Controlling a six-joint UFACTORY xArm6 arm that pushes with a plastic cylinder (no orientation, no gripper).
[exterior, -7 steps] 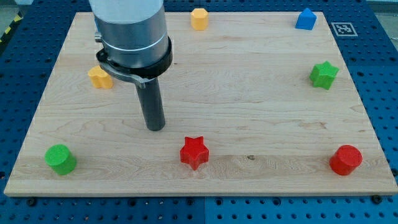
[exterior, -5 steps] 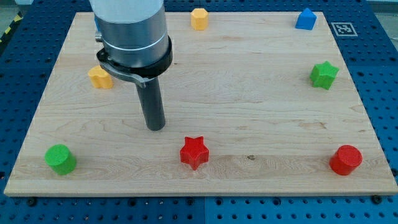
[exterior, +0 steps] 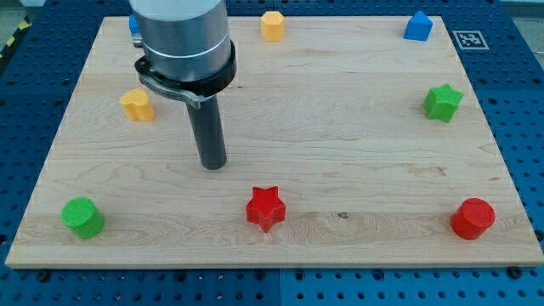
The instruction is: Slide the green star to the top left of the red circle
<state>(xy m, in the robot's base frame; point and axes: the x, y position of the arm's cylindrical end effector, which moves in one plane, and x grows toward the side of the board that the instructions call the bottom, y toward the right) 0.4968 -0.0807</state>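
Note:
The green star (exterior: 443,102) lies near the board's right edge, in the upper half. The red circle (exterior: 473,218) stands at the board's bottom right corner, below the star and well apart from it. My tip (exterior: 212,165) rests on the board left of centre, far to the left of both. It is above and left of the red star (exterior: 265,207) and touches no block.
A yellow block (exterior: 137,104) lies left of the rod. A yellow hexagon (exterior: 272,25) sits at the top middle. A blue block (exterior: 417,26) sits at the top right. A green cylinder (exterior: 82,218) stands at the bottom left. The wooden board (exterior: 340,153) ends at a blue pegboard.
My tip has moved slightly up and to the right. No block has moved.

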